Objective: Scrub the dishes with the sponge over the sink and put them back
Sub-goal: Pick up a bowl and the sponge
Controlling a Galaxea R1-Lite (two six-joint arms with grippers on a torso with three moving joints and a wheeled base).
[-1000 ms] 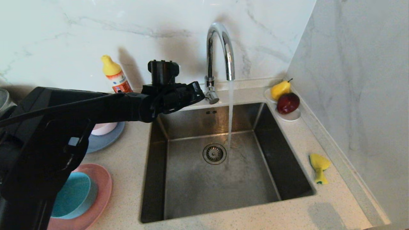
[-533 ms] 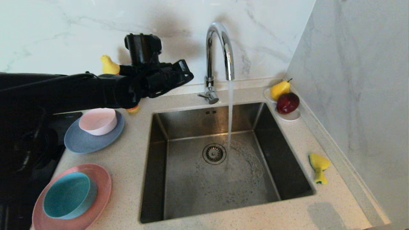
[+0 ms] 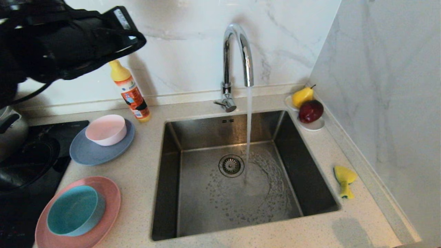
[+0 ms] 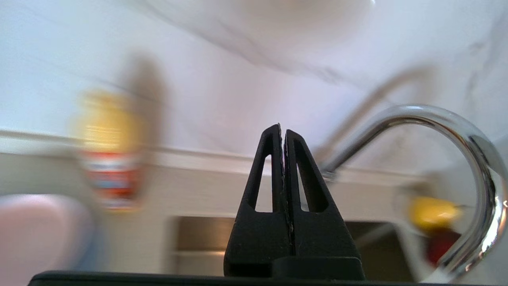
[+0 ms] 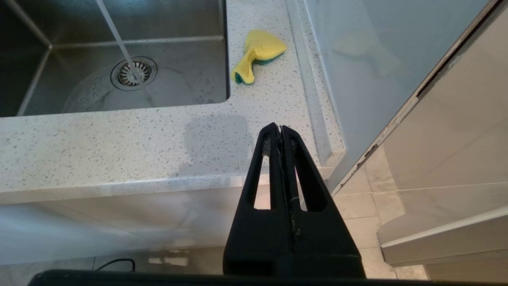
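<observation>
Water runs from the chrome tap (image 3: 237, 51) into the steel sink (image 3: 220, 131). The yellow sponge (image 3: 344, 181), green underneath, lies crumpled on the counter right of the basin. The dishes sit left of the sink: a pale pink bowl (image 3: 106, 129) on a grey-blue plate (image 3: 100, 153), and a teal bowl (image 3: 74, 210) on a salmon-pink plate (image 3: 108, 199). My left arm (image 3: 62, 38) is raised high at the back left, its gripper (image 4: 282, 131) shut and empty, aimed toward the tap (image 4: 456, 123). My right gripper (image 5: 281, 129) is shut and empty, low before the counter's front edge, the sponge (image 5: 258, 53) beyond it.
An orange bottle with a yellow cap (image 3: 131, 91) stands against the wall behind the dishes. A white dish (image 3: 311, 125) with a pear and a dark red fruit sits at the sink's back right corner. A steel pot (image 3: 10, 127) and black hob (image 3: 41, 144) are at the far left.
My left arm has swung up and back to the left, away from the tap's handle, uncovering the bottle and dishes. Water now spreads wider across the basin floor.
</observation>
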